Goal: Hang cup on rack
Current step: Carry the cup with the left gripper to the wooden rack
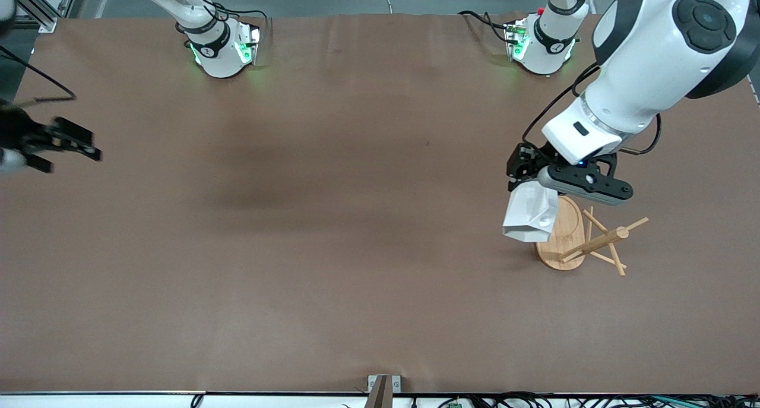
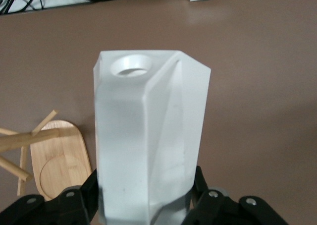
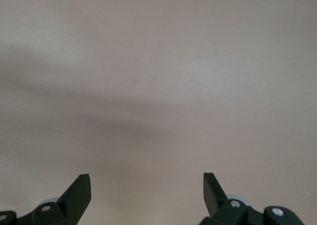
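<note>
The white faceted cup [image 1: 530, 215] is gripped by my left gripper [image 1: 527, 185], which is shut on its body and holds it in the air over the edge of the rack's oval base [image 1: 564, 236]. In the left wrist view the cup [image 2: 148, 136] fills the middle between the black fingers [image 2: 81, 195], with its round hole [image 2: 131, 66] pointing away from the gripper. The bamboo rack's post [image 1: 599, 242] and thin pegs [image 1: 611, 256] stand beside the cup; the cup touches no peg. The rack also shows in the left wrist view [image 2: 62, 160]. My right gripper [image 1: 65, 144] is open and empty, moving over the table at the right arm's end.
The brown table [image 1: 332, 218] carries nothing else that I can see. The two arm bases [image 1: 222, 51] [image 1: 540, 46] stand along its far edge. A small metal bracket [image 1: 383, 387] sits at the near edge. The right wrist view shows only bare table [image 3: 158, 86].
</note>
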Action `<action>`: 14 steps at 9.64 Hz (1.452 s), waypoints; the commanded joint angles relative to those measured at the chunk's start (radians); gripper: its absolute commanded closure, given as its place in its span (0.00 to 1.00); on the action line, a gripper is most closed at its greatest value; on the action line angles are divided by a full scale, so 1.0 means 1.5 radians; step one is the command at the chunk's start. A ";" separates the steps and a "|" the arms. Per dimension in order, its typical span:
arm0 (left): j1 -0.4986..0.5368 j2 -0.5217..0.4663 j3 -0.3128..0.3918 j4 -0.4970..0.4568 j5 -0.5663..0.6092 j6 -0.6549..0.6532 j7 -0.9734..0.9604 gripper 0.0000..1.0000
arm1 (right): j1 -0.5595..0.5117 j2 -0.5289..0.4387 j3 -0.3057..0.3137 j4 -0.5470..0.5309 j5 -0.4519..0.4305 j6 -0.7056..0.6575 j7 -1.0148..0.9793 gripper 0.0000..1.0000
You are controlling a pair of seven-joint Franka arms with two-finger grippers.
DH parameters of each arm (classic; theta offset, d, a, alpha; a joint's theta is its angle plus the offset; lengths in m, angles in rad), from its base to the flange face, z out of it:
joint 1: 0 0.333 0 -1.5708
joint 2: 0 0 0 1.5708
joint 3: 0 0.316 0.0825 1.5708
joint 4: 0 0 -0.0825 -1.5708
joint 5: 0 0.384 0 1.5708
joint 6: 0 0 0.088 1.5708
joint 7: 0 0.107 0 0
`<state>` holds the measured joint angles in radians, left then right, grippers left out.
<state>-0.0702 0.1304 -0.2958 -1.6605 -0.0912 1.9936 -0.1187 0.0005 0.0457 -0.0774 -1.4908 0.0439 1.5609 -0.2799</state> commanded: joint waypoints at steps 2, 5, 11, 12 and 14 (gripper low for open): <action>0.027 -0.111 0.006 -0.186 -0.014 0.040 0.007 0.92 | 0.008 -0.003 -0.003 0.094 -0.053 -0.105 0.039 0.00; 0.060 -0.140 0.006 -0.293 -0.014 0.124 0.041 0.92 | -0.001 -0.064 0.007 0.014 -0.048 -0.080 0.113 0.00; 0.075 -0.130 0.007 -0.367 -0.015 0.165 0.204 0.92 | 0.024 -0.081 0.005 -0.018 -0.055 -0.073 0.187 0.00; 0.076 -0.128 0.007 -0.377 -0.015 0.168 0.211 0.92 | 0.027 -0.081 0.006 -0.016 -0.058 -0.071 0.193 0.00; 0.078 -0.121 0.007 -0.381 -0.015 0.174 0.217 0.92 | 0.031 -0.080 0.006 -0.016 -0.059 -0.073 0.194 0.00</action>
<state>0.0382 -0.0637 -0.2816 -2.1973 -0.0996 2.2266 0.1774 0.0376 -0.0495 -0.0722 -1.4869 -0.0202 1.4401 -0.0149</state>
